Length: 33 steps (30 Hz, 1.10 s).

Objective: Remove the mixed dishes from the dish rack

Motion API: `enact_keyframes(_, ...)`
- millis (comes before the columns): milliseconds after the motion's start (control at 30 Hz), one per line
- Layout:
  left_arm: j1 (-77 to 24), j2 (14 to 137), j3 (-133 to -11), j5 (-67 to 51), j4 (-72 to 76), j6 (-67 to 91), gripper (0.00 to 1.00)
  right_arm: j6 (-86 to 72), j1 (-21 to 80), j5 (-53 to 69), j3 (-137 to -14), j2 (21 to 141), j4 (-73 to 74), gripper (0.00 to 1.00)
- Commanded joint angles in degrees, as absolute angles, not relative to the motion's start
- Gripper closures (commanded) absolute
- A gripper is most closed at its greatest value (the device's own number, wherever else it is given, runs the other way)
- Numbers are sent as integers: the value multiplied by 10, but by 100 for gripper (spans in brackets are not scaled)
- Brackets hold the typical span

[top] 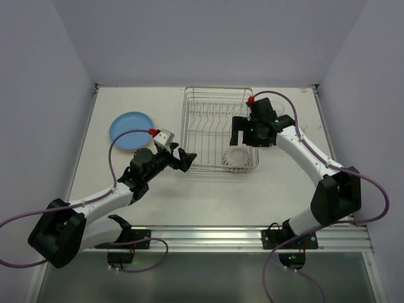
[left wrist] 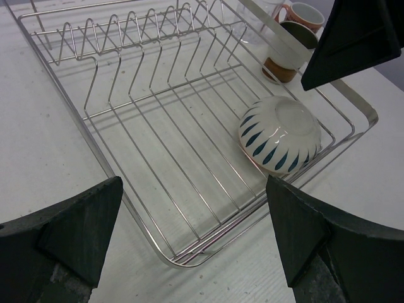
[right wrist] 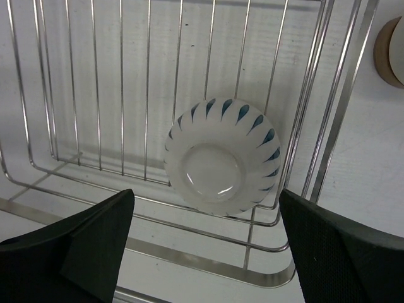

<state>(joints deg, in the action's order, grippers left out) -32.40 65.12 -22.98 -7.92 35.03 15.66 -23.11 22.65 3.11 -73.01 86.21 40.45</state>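
The silver wire dish rack (top: 218, 120) stands mid-table. A cream bowl with blue teardrop marks (top: 235, 158) lies upside down in its near right corner; it also shows in the left wrist view (left wrist: 281, 134) and the right wrist view (right wrist: 221, 154). My right gripper (top: 245, 137) hangs open above the rack, the bowl below its jaws (right wrist: 205, 252). My left gripper (top: 185, 159) is open and empty at the rack's near left corner (left wrist: 196, 246). The blue plate (top: 130, 130) lies on the table at left. Two reddish-brown and white cups (left wrist: 289, 44) stand outside the rack's right side. The other plates are out of view; the tumbler stands by the cups.
The rack's row of upright tines (left wrist: 145, 44) is empty. One cup (right wrist: 391, 44) sits just past the rack's right rail. Grey walls close the table at the back and both sides. A metal rail (top: 252, 237) runs along the near edge.
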Motion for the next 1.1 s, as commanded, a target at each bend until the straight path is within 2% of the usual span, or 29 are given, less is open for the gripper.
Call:
enact_keyframes(0,-327,650,-243,-83,366,149,0,-239,236,7,-762,886,426,1)
enact_keyframes(833,-329,693,-267,-80,345,155,0,-236,297,-43,-829,1050,483,1)
enact_keyframes(1067,-331,702,-269,-81,345,153,0,-247,297,-28,-844,1072,443,7)
